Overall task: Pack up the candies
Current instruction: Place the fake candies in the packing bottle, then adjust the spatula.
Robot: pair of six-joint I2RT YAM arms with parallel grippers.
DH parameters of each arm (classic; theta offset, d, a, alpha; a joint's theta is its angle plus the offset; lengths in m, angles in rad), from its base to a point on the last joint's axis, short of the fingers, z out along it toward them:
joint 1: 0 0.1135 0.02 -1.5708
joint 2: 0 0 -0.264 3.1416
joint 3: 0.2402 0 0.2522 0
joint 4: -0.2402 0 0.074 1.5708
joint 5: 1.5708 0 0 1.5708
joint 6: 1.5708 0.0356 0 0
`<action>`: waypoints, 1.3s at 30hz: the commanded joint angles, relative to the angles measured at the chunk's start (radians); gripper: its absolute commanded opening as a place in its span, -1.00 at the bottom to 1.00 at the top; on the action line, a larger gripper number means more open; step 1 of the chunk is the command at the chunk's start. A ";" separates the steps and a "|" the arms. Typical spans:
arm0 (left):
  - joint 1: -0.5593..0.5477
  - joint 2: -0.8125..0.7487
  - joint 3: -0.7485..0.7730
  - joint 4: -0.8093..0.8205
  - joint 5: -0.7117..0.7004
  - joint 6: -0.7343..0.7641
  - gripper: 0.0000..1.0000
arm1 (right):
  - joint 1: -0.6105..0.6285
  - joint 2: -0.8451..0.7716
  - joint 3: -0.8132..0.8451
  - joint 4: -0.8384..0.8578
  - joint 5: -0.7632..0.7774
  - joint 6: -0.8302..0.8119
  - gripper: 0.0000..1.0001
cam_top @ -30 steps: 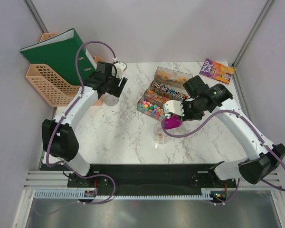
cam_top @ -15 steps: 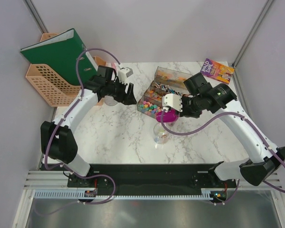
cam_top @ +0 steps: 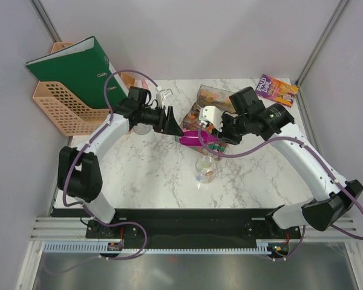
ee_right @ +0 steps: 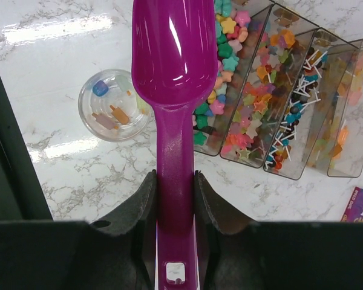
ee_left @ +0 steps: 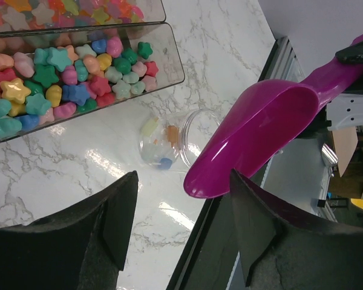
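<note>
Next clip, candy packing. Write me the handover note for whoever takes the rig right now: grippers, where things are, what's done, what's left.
Right gripper: shut on the handle of the scoop. The bowl is empty, held above the end of the near tray, beside the jar.
Left gripper: open, empty, hovering near the trays.
Candies: most are in the trays, a few in the jar.
Done: a few candies packed into the jar.
Left: probably scoop more from a tray and tip them into the jar.
</note>
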 commanded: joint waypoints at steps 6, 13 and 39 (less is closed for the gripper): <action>0.001 0.036 0.007 0.082 0.098 -0.083 0.26 | -0.001 0.030 0.065 0.059 -0.057 0.029 -1.00; -0.001 0.057 0.007 0.096 0.145 -0.095 0.05 | -0.004 0.036 0.076 0.084 -0.046 0.049 -1.00; 0.081 0.218 -0.054 0.179 0.719 -0.112 -0.95 | -0.205 -0.198 -0.226 0.277 -0.533 0.015 0.33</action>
